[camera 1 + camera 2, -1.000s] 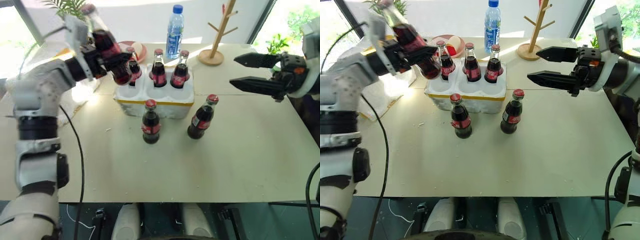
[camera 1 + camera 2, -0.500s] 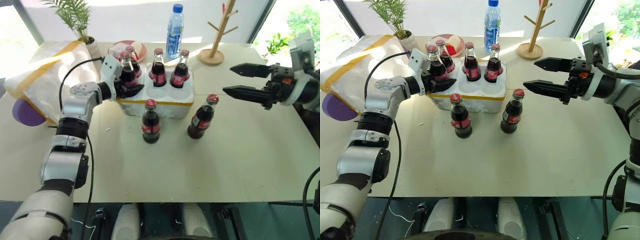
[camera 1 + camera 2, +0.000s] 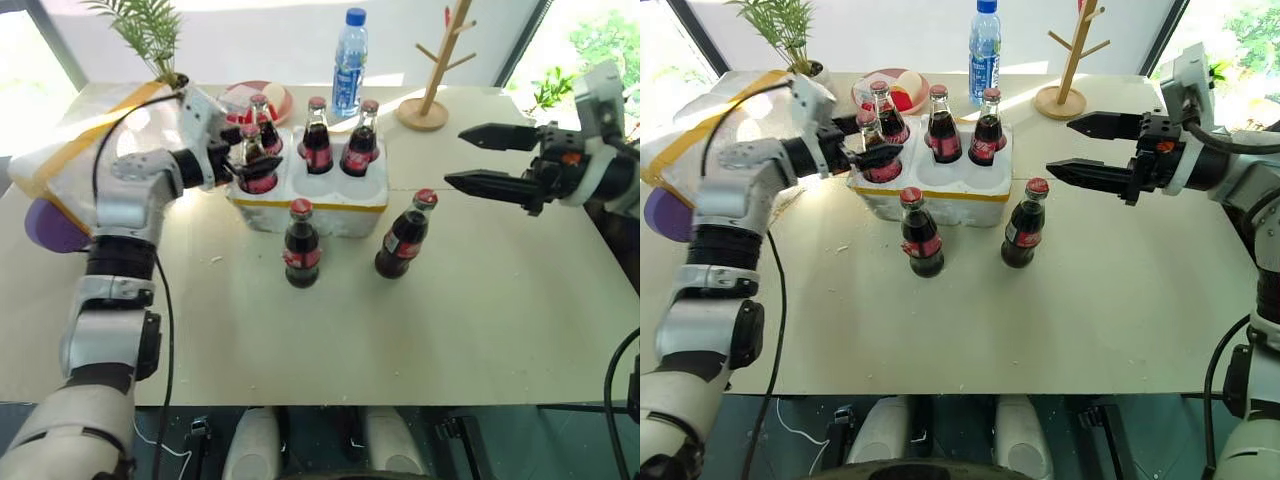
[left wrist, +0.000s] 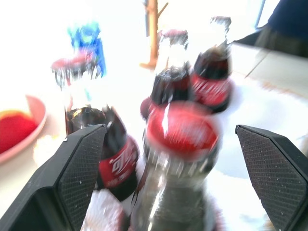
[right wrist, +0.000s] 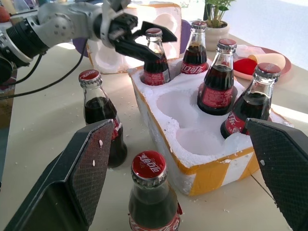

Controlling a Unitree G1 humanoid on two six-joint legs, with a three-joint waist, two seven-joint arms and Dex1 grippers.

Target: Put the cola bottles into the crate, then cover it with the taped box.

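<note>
Back the spread left end effector (image 3: 878, 146) straight off the seated cola bottle (image 3: 871, 148) without tipping it in the crate (image 3: 940, 192).

Four cola bottles (image 3: 318, 135) stand upright in the crate (image 3: 310, 195), a low white foam block with a yellow band along its near edge, two holes still empty. Two more bottles (image 3: 301, 243) stand on the table just in front. The taped box (image 3: 75, 150) sits off to the left, wide yellow tape across it.
</note>
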